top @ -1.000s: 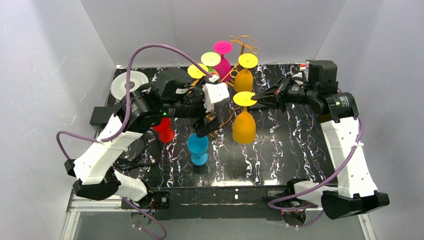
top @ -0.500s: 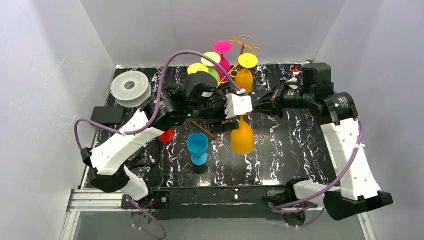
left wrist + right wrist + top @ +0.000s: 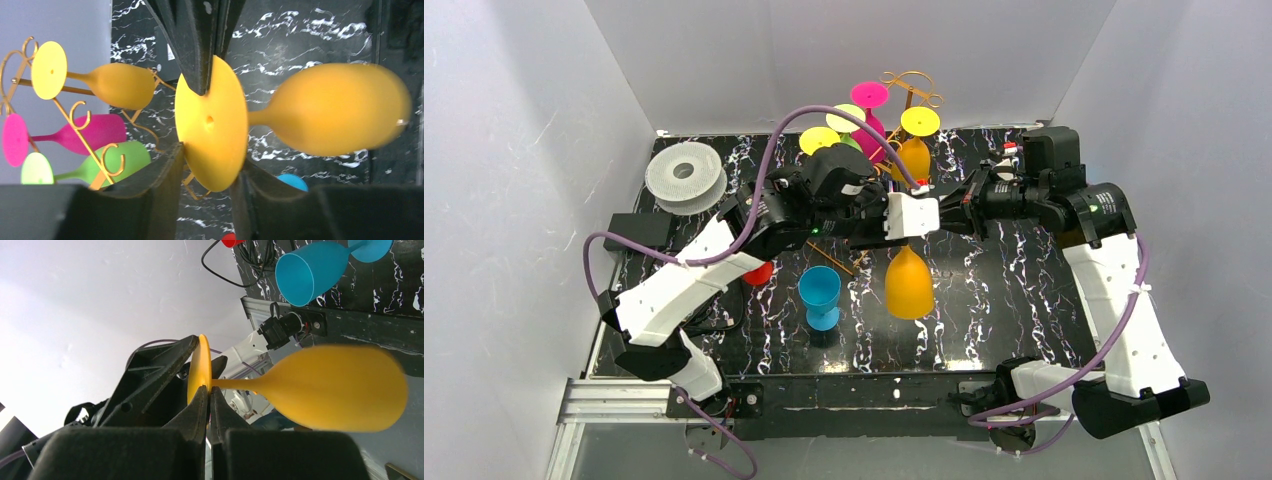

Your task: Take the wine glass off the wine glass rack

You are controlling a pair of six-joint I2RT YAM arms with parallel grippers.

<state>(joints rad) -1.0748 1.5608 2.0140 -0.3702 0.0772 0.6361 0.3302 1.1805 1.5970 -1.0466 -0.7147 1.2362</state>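
An orange wine glass [image 3: 909,283] hangs bowl down over the middle of the table, apart from the golden wire wine glass rack [image 3: 911,84] at the back. My right gripper [image 3: 209,389] is shut on the rim of its yellow foot [image 3: 210,122], reaching in from the right. My left gripper [image 3: 212,161] comes from the left and straddles that same foot. One finger [image 3: 167,172] meets the foot's underside and the other lies by the stem side, jaws partly closed. Whether they clamp it I cannot make out. In the top view the left wrist hides the foot.
The rack [image 3: 75,115] still carries a pink glass [image 3: 869,130], a green glass [image 3: 122,160] and another orange glass [image 3: 912,158]. A blue glass [image 3: 820,295] and a red glass [image 3: 759,272] stand on the marbled table [image 3: 1004,300]. A white spool [image 3: 686,175] sits back left.
My left arm has swung right to the held glass's foot and its jaws have narrowed round it. The right gripper keeps its hold; the glass has shifted slightly.
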